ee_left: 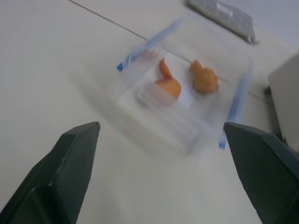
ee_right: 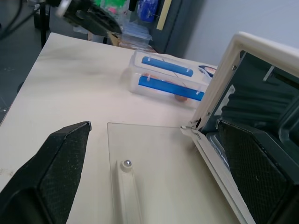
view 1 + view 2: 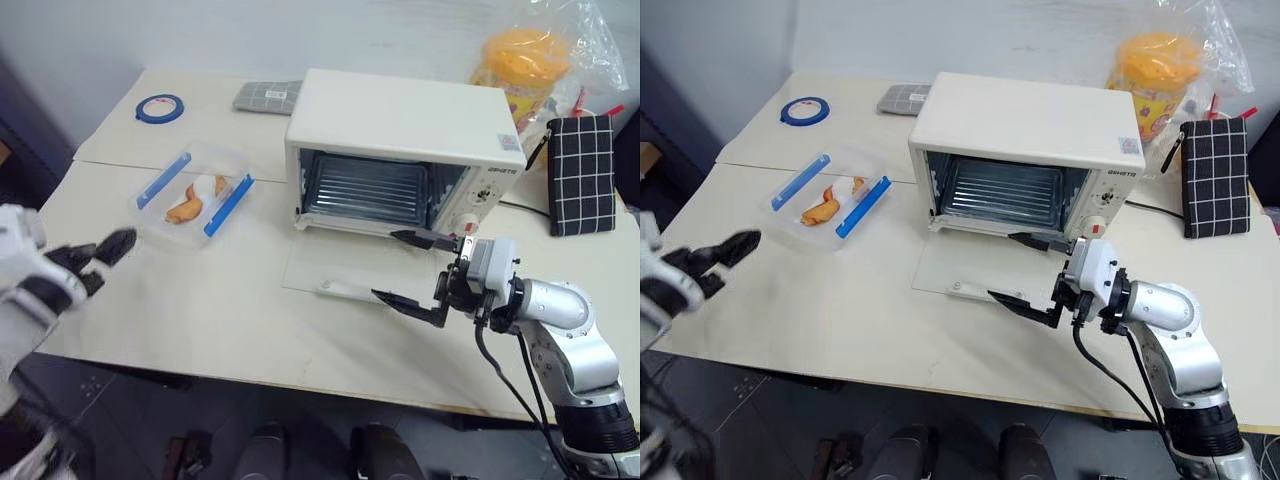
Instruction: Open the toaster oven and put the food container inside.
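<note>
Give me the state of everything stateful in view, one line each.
toaster oven: door dropped flat on the table, cavity empty.
food container: lidded, blue clips on, sitting on the table left of the oven, not held.
left tool: open, empty, apart from the container.
right tool: open, empty, over the lowered door.
clear bag: behind the oven, orange tub inside.

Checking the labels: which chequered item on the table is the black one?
The black chequered pouch right of the toaster oven; the grey chequered cloth lies behind its left end.
</note>
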{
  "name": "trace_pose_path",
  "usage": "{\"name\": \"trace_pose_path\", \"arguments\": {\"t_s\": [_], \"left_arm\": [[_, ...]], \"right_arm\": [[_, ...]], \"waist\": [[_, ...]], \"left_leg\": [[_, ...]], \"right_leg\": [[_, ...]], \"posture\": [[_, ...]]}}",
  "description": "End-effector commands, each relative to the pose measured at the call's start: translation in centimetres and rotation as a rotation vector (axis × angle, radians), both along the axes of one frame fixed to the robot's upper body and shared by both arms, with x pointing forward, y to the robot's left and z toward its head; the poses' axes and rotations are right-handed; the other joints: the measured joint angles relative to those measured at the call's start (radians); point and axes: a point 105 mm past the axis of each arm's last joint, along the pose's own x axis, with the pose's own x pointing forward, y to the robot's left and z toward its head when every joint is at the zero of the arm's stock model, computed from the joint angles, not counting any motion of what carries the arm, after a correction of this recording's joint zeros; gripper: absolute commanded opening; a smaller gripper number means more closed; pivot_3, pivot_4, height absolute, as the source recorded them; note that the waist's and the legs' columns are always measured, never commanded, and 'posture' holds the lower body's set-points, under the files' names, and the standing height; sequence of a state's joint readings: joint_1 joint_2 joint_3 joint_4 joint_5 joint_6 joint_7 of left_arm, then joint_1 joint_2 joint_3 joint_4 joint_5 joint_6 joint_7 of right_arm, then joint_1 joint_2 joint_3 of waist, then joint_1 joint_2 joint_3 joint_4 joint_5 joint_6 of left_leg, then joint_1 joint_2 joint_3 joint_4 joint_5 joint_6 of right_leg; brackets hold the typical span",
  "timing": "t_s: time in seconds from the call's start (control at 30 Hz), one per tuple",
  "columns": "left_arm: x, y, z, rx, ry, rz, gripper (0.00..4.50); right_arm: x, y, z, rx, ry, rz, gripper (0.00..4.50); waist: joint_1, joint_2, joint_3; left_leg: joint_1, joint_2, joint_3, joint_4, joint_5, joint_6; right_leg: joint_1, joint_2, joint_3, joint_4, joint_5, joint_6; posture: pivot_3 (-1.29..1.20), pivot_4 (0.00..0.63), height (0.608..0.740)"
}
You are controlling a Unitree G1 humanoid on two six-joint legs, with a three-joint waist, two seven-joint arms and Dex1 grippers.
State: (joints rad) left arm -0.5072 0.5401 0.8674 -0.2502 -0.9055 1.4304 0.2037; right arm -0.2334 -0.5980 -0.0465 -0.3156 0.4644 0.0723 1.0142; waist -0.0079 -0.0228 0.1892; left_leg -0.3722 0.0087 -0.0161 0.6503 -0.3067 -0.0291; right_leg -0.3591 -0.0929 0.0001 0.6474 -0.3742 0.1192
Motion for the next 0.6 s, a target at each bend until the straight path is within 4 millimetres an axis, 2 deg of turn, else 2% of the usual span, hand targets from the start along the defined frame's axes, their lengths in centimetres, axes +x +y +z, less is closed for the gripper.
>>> {"name": "trace_pose_path", "arguments": {"t_s": [0.03,0.1,0.23,0.6], "left_arm": [[2.0,-0.1,-0.2,-0.095,0.145,0.079,4.49],[3.3,-0.6,-0.6,-0.147,0.198,0.057,4.49],[4.5,1.0,-1.3,-0.16,0.273,0.142,4.49],[6.4,-0.3,-1.8,-0.087,0.353,0.084,4.49]], "right_arm": [[-0.9,0.5,1.2,0.023,-0.035,0.018,4.5],[-1.2,0.7,1.1,0.016,-0.033,0.024,4.5],[-1.8,0.8,1.2,0.012,-0.039,0.026,4.5],[-2.7,0.0,1.6,0.024,-0.046,-0.023,4.5]], "waist": [[-0.002,-0.002,0.001],[-0.002,-0.002,0.001],[-0.019,-0.002,0.001],[-0.012,-0.003,0.001]], "left_leg": [[-0.001,0.0,0.0,0.0,0.0,0.0],[-0.003,0.0,0.0,0.001,0.0,0.0],[-0.002,0.001,0.002,-0.002,0.0,-0.002],[-0.002,0.001,0.001,0.001,0.002,-0.005]], "right_leg": [[0.0,0.0,-0.001,0.0,0.0,0.0],[-0.002,0.001,-0.002,0.0,0.0,0.0],[-0.004,0.0,-0.006,0.0,0.0,0.0],[-0.004,-0.002,-0.01,0.001,0.0,0.0]], "posture": [[0.0,0.15,0.74],[0.0,0.15,0.74],[0.0,0.15,0.74],[0.0,0.15,0.74]]}}
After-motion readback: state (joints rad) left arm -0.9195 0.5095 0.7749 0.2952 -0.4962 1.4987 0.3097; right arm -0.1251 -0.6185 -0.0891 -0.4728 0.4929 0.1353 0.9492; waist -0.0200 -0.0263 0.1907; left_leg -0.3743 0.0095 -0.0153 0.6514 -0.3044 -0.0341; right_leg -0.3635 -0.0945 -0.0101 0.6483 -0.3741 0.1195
